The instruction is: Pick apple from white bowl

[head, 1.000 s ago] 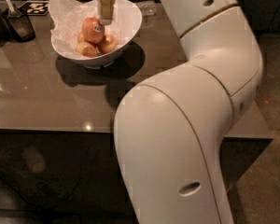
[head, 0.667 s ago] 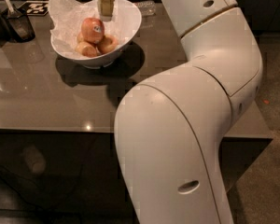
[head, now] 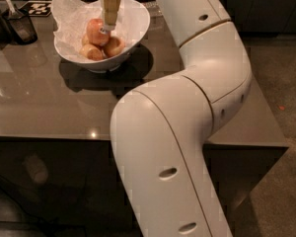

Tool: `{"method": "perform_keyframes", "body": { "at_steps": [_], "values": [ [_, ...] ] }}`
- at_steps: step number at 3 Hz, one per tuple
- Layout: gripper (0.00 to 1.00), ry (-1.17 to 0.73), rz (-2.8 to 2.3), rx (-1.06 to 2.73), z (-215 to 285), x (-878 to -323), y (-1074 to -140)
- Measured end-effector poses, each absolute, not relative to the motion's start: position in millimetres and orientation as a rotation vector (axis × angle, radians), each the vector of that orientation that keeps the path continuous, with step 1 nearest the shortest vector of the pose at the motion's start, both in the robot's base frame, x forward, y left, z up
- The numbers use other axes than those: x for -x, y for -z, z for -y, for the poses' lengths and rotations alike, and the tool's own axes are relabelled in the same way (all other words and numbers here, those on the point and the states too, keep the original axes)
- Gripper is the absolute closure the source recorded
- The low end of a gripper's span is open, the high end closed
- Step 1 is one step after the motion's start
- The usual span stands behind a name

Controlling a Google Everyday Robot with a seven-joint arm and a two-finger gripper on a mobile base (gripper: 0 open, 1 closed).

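The white bowl [head: 133,31] stands on the grey table at the upper left, lined with crinkled white paper. The reddish-pink apple [head: 94,31] lies on top of paler apples [head: 91,52] in it. My gripper [head: 107,28] reaches down from the top edge over the bowl and is still above the reddish apple. Its upper part is cut off by the frame.
My large white arm [head: 187,112] fills the middle and right of the view, over the table's front right. A dark holder with utensils [head: 19,26] and a black-and-white tag [head: 37,8] sit at the far left. The table's front edge [head: 49,135] runs across below.
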State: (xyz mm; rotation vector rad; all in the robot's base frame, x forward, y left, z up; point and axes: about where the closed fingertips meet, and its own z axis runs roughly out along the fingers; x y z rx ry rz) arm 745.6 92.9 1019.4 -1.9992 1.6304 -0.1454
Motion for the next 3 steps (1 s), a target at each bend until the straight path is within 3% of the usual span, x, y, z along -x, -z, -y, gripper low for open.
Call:
{"method": "perform_keyframes", "body": {
  "at_steps": [3],
  "values": [
    [0.0,0.069,-1.693,2.022,-103.9,-768.7,-963.1]
  ]
}}
